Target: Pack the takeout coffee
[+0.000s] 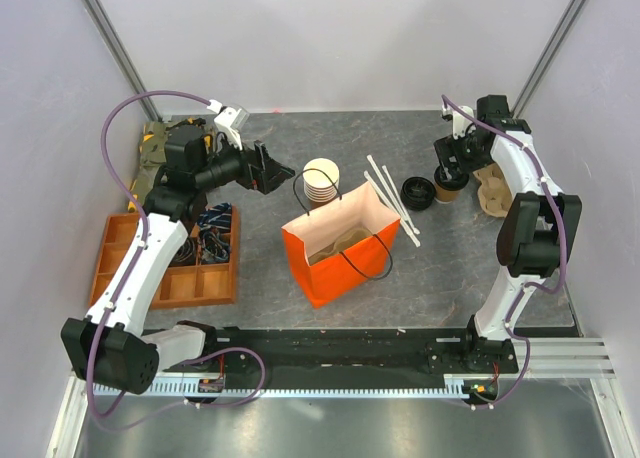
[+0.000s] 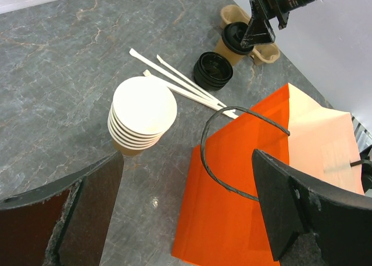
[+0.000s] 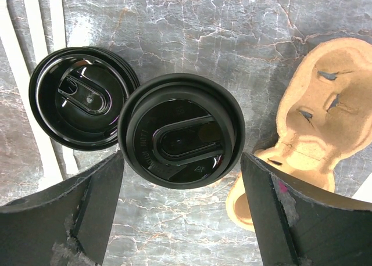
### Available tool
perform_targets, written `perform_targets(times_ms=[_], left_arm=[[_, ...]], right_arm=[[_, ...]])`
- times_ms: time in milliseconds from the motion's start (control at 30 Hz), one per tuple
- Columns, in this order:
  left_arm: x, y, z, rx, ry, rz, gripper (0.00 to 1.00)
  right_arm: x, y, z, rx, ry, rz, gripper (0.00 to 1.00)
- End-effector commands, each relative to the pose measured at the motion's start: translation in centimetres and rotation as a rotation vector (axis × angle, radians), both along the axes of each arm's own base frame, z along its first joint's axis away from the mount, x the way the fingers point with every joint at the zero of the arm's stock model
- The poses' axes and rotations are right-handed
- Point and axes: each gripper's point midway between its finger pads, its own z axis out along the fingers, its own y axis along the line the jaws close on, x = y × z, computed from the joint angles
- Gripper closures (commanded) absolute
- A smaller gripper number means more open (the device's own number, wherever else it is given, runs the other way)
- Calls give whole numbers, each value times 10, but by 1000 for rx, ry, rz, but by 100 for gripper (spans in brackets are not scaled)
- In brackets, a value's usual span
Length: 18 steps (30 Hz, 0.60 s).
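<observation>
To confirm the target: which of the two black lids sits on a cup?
The lid between the right gripper's open fingers, closing the takeout coffee; the other lid lies loose on the table.

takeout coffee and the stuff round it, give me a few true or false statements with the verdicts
1. The takeout coffee has its black lid on. True.
2. It already sits inside the orange bag. False: it stands on the table, between the loose black lid and the cardboard carrier.
3. The right gripper has its jaws open on either side of the coffee. True.
4. The left gripper holds the stack of lidless cups. False: it is open and empty, and the stack stands on the table beside the bag.
5. The bag stands upright with its top open. True.
</observation>
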Motion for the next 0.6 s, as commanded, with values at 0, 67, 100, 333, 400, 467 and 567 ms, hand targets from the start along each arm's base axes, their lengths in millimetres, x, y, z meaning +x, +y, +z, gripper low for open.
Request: perform_targets(times_ms=[0, 67, 100, 333, 400, 467, 567], left_arm=[[3, -4, 25, -41, -54, -18, 2], [4, -4, 26, -41, -56, -18, 2], [4, -4, 25, -41, -54, -20, 2], [4, -4, 24, -42, -52, -19, 2], [3, -4, 23, -42, -46, -20, 2], [2, -4, 24, -44, -46, -22, 2], [2, -5, 23, -43, -43, -23, 3]], right_arm=[[1, 4, 13, 26, -42, 1, 11], [1, 5, 11, 28, -40, 2, 12], [0, 5, 9, 28, -39, 4, 11], [-1, 4, 4, 26, -35, 4, 14], [0, 4, 4, 26, -39, 2, 14], [0, 5, 4, 31, -40, 2, 15], [0, 6, 4, 34, -43, 0, 18]])
